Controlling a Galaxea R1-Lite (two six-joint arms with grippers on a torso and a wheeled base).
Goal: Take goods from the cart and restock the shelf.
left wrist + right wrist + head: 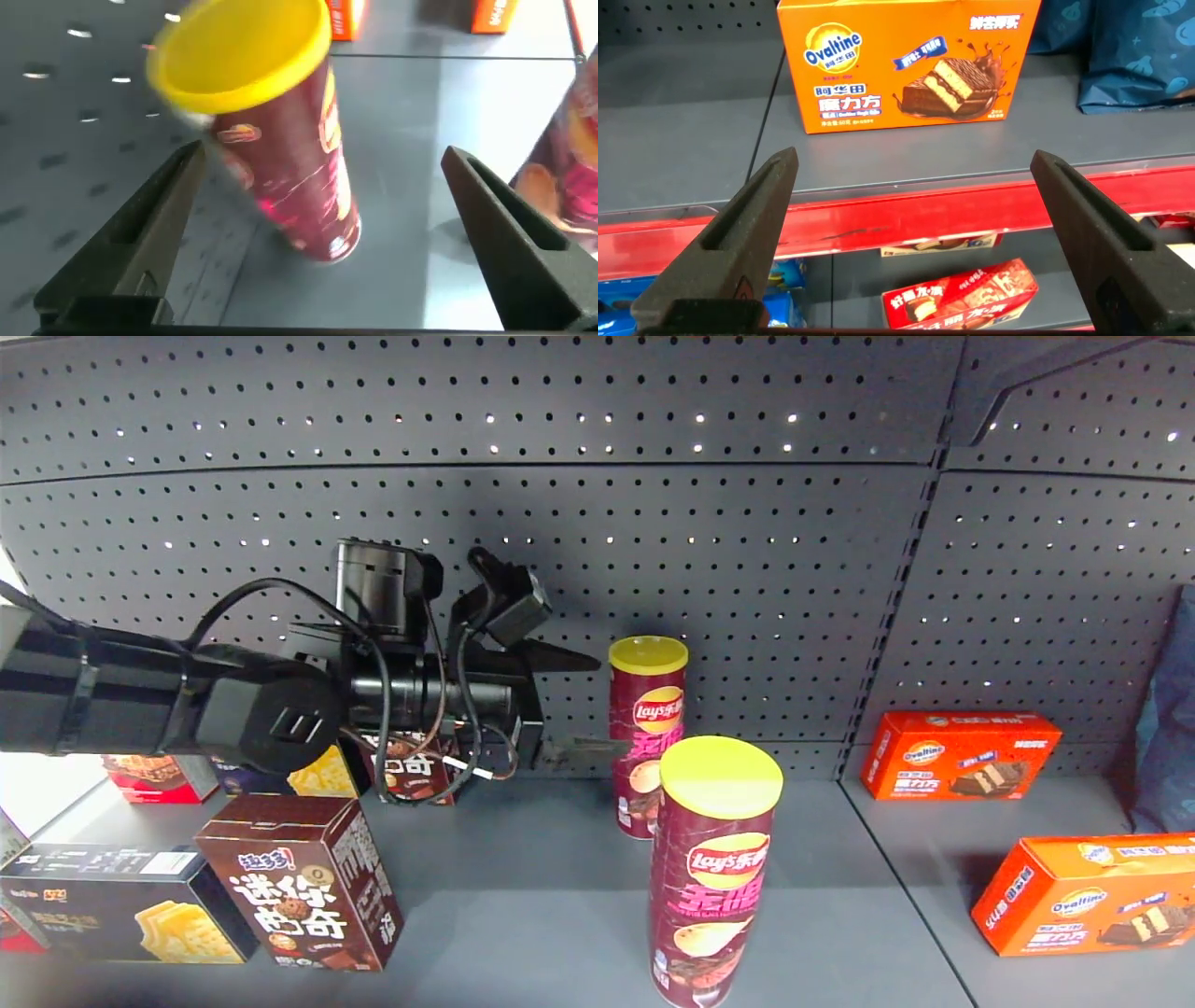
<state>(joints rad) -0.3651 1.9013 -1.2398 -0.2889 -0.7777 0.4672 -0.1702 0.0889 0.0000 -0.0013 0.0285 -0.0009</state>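
Two dark red chips cans with yellow lids stand upright on the grey shelf (560, 887). The rear can (647, 737) is close to the pegboard, and the front can (714, 868) stands nearer to me. My left gripper (581, 705) is open just left of the rear can, its fingers level with the can's upper half. In the left wrist view that can (280, 159) stands slightly ahead of the open left gripper (322, 157), apart from both fingers. My right gripper (913, 161) is open and holds nothing, facing an orange box (910, 61) on a shelf with a red front edge (906, 219).
Brown and black snack boxes (303, 891) stand at the shelf's left. Two orange boxes (962, 754) lie on the right section, with a blue bag (1167, 728) at the far right. A pegboard wall (653, 523) backs the shelf. A red box (962, 294) lies on a lower shelf.
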